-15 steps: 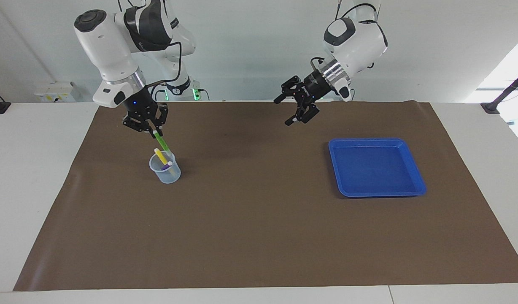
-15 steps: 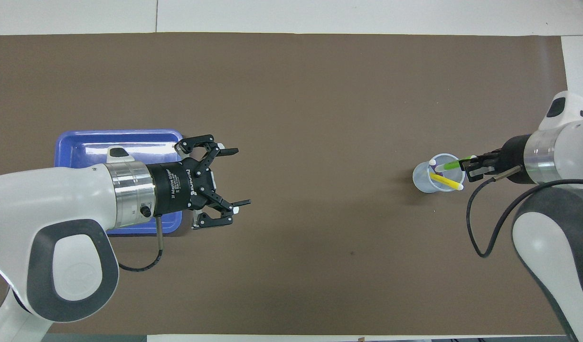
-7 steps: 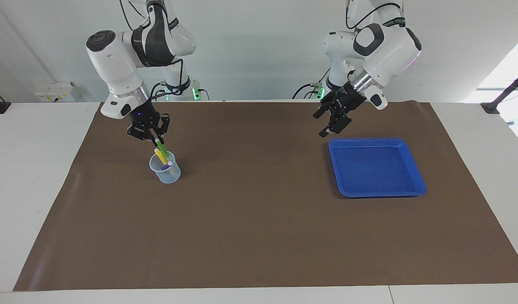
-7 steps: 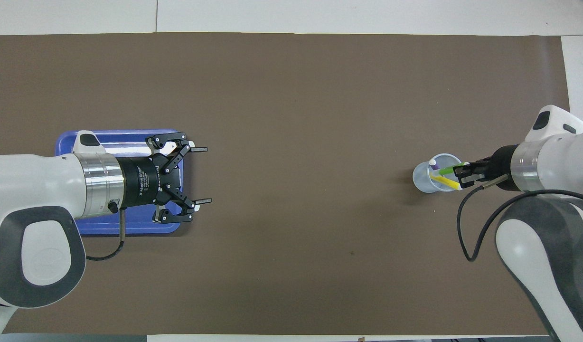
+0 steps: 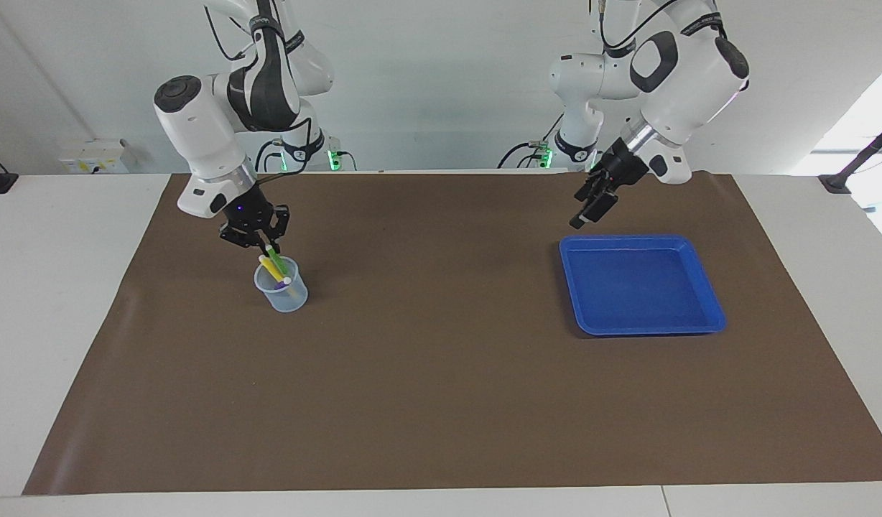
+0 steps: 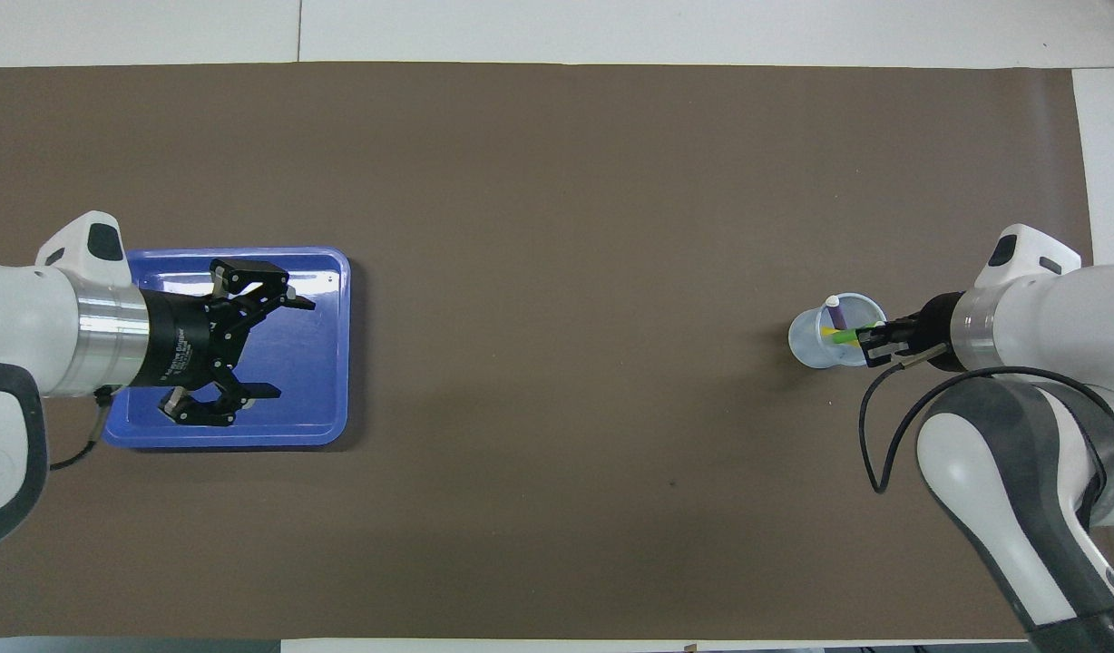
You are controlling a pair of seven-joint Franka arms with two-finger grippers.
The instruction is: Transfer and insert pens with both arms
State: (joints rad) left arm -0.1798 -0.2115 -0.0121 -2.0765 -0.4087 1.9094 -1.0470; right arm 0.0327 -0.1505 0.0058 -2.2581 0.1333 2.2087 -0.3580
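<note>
A clear plastic cup (image 5: 283, 296) (image 6: 806, 345) stands toward the right arm's end of the table with three pens in it. The yellow pen (image 5: 268, 266) (image 6: 827, 332) and the purple pen (image 5: 284, 282) (image 6: 838, 314) lean inside it. The green pen (image 5: 276, 260) (image 6: 847, 337) points down into the cup, and my right gripper (image 5: 263, 244) (image 6: 870, 345) is shut on its upper end just above the rim. My left gripper (image 5: 590, 210) (image 6: 287, 347) hangs open and holds nothing, above the blue tray's side toward the cup.
The blue tray (image 5: 710, 301) (image 6: 335, 272) lies toward the left arm's end of the table with nothing in it. A brown mat (image 5: 441, 373) covers the tabletop. The green-lit bases of my two arms stand at the robots' end.
My right gripper has lowered the green pen deeper into the cup. My left arm has pulled back from the table's middle to above the blue tray, still open.
</note>
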